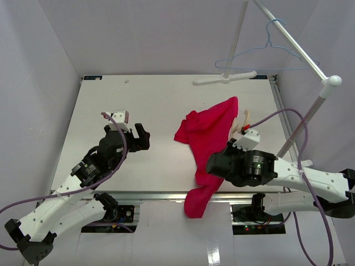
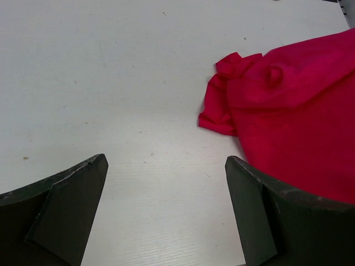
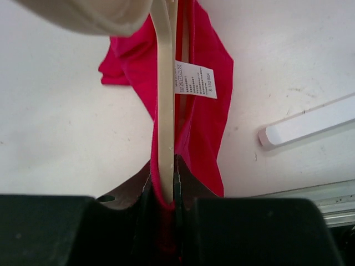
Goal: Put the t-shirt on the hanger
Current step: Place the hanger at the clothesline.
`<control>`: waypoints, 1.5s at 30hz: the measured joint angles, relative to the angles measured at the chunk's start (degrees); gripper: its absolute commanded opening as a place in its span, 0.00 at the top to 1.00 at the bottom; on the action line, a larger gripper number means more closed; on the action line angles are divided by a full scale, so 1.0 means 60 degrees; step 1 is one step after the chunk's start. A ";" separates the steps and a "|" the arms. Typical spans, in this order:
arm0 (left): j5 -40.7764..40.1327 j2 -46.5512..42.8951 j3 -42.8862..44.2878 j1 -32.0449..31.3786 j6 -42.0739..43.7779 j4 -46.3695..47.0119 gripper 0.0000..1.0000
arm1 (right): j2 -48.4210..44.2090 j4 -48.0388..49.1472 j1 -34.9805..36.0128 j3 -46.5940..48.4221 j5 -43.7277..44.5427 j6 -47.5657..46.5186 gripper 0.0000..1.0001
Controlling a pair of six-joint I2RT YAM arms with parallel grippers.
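The white table (image 1: 155, 105) carries the red t-shirt (image 1: 208, 130), crumpled to the right of the left gripper (image 1: 132, 127) and directly ahead of the right gripper (image 3: 165, 191). One end drapes over the near edge. A white rack foot (image 1: 224, 77) rests well beyond both grippers, at the far edge.

Left tool (image 2: 166, 160) stands wide open, right tool (image 3: 165, 169) pinched nearly closed.

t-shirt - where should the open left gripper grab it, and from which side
Probably the bunched corner of the t-shirt nearest the left gripper, approached from the left across the table. Its folds look raised, giving the jaws something to close on; the right gripper pinches the other side with the hanger.
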 measured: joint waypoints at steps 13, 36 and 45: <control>0.0269 0.0067 -0.0009 0.0000 -0.0004 0.0006 0.02 | 0.0233 -0.0222 -0.3513 0.3372 0.0817 -0.3116 0.92; 0.0821 -0.0178 -0.0443 0.0000 -0.0106 0.0011 0.02 | 0.2268 0.0176 -0.6282 0.6635 0.0693 -0.4608 0.92; 0.1248 -0.0161 -0.0782 0.0000 -0.0142 0.0130 0.02 | 0.2788 0.0971 -0.6411 0.6975 0.1199 -0.4577 0.92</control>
